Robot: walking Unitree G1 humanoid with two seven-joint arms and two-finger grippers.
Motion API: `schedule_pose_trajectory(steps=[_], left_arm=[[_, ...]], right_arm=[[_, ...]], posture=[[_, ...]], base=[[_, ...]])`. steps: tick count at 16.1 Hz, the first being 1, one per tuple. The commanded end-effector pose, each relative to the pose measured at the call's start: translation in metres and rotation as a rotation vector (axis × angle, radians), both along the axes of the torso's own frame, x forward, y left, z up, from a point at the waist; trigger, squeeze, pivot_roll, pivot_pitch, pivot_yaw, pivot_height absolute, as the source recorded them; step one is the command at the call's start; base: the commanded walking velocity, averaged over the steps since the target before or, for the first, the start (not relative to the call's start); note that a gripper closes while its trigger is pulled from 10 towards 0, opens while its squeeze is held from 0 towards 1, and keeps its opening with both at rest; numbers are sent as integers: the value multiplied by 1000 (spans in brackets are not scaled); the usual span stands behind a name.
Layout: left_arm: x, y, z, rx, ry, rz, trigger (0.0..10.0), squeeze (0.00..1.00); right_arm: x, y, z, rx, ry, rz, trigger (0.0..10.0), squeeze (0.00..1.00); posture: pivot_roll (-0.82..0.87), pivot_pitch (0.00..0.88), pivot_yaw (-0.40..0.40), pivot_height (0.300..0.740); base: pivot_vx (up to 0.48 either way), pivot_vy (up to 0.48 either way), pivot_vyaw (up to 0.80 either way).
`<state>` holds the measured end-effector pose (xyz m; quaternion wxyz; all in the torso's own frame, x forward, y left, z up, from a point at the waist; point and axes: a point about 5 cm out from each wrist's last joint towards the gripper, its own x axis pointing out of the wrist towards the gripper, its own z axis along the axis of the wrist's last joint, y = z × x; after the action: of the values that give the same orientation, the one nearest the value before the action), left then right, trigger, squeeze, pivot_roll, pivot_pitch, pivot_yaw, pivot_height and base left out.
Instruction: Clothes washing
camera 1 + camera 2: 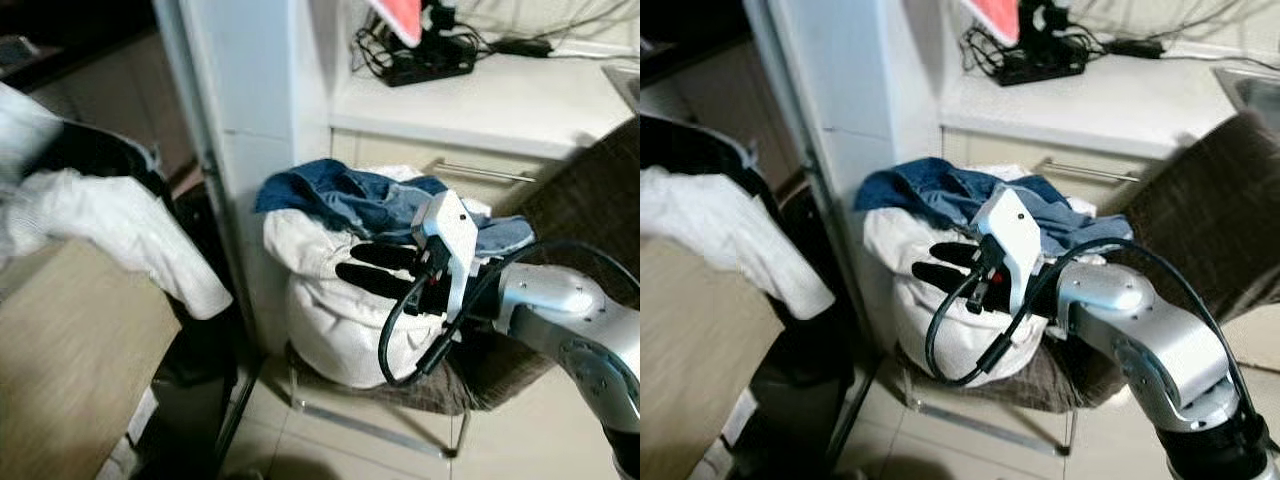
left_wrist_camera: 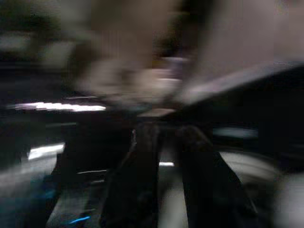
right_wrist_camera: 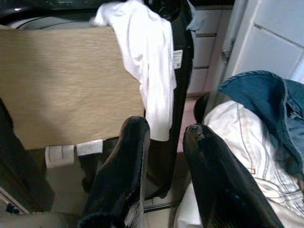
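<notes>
White garment (image 1: 120, 235) draped over the rim of a dark machine at far left, hanging down past a tan panel (image 1: 70, 350). White cabinet post (image 1: 250, 100) stands between it and the laundry.

Centre: white laundry bag (image 1: 320, 310) heaped on a brown chair (image 1: 560, 210); blue denim clothes (image 1: 350, 195) piled on top of the bag.

Right gripper (image 1: 375, 267): fingers parted by a narrow gap, nothing between them. In the right wrist view the two black fingers (image 3: 123, 175) reach out beside the white bag, denim just beyond one fingertip. From the head views the fingertips lie against or just in front of the bag's upper face, below the denim; contact cannot be told.

Left gripper (image 2: 164, 185): wrist view heavily blurred; two dark fingers with a slim gap, holding nothing visible.

Counter (image 1: 500, 100) behind, with black cables (image 1: 420, 55).
</notes>
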<state>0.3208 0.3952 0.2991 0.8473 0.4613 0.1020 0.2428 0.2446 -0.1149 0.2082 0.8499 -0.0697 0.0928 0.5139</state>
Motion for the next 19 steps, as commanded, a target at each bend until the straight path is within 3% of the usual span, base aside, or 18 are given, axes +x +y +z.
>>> schedule_pose_trajectory(steps=[1,2,4,5,6,7,9,10,12,14,17,19], left_arm=[[-9,13,12,107,-55,94,0,0],[-21,28,25,199,-57,168,0,0],[-24,36,17,187,5,194,0,0],[-16,32,-7,55,73,123,0,0],[-9,23,-18,-27,90,48,0,0],[11,-7,-30,-269,13,-187,10000,0],[24,-36,-32,-364,-43,-398,10000,0],[30,-50,-37,-427,-33,-478,10000,1000],[37,-71,-43,-522,-25,-583,10000,1000],[40,-84,-50,-566,-1,-647,10000,1000],[39,-101,-63,-573,92,-720,10000,1000],[36,-103,-69,-547,137,-732,10000,1000]], right_arm=[[1,0,3,2,-24,-2,10000,0],[1,0,3,4,-24,0,10000,0],[0,2,3,7,-24,9,10000,0],[0,4,3,8,-24,20,10000,0],[0,4,3,7,-25,22,10000,0],[0,5,3,5,-27,25,10000,0],[0,4,3,4,-26,28,10000,0],[-1,6,2,4,-23,34,10000,0],[-1,7,1,4,-20,40,10000,0],[1,8,2,19,-25,25,10000,0],[3,12,-1,64,-27,-19,10000,0],[2,12,-4,71,-14,-26,10000,0]], posture=[[-71,0,50,740],[-69,0,53,740],[-69,0,53,740],[-61,0,48,740],[-62,0,49,740],[-67,0,49,740],[-63,0,43,740],[-64,0,41,740],[-64,0,40,740],[-66,0,39,740],[-71,0,40,740],[-72,0,41,740]], base=[[0,0,0],[0,0,0],[0,0,0],[0,0,0],[0,0,0],[0,0,0],[0,0,0],[0,0,0],[0,0,0],[0,0,0],[0,0,0],[0,0,0]])
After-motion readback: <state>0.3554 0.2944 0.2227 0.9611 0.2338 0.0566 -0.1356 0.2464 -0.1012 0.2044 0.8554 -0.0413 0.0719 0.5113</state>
